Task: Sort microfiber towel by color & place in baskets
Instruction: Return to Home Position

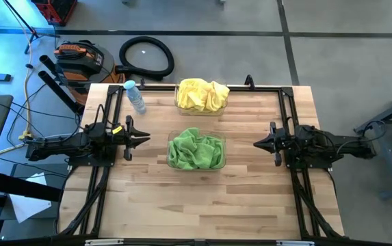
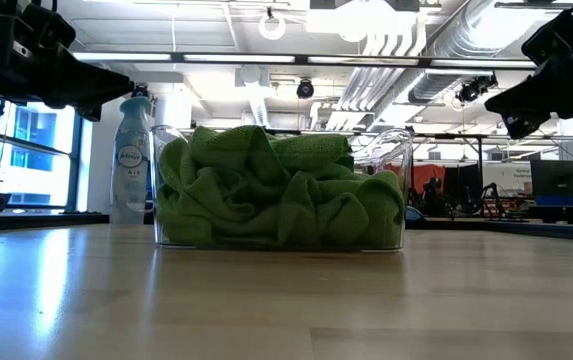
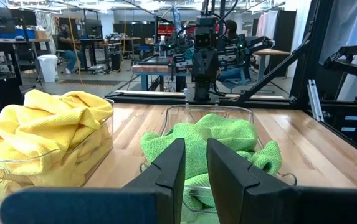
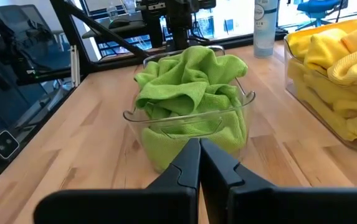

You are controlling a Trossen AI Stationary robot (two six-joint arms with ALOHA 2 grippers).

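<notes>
A pale wooden table is seen from above, with a dark robot arm at each side.

**Step in hand:** The sorting itself looks finished, since no cloth shows outside a basket. The arms are standing still in their rest pose.

- **Left gripper:** The left gripper hovers above the table just to the left of the nearer basket. It carries nothing, and its wrist view shows its fingers a narrow gap apart.
- **Right gripper:** The right gripper hovers on the other side of that basket, somewhat farther off. It is also empty, with its fingers pressed together at the tips.

**Where the towels are:**

- The fuzzy bright green microfiber towels are heaped in the nearer clear plastic rectangular basket at the table's middle, rising above its rim.
- The fuzzy bright yellow microfiber towels fill the farther clear plastic rectangular basket by the far edge.

**Next move:** It likely calls for little. Each arm is already settled and just has to keep still, staying above the basket walls so that nothing is nudged. Neither gripper needs to grasp anything.

**Counts:**

- Two baskets.
- Two heaps of towels, one green and one yellow. The folds hide how many cloths make up each heap.
- Two grippers.
- One small clear bottle with a blue cap, standing upright to the left of the yellow basket and apart from it.
</notes>
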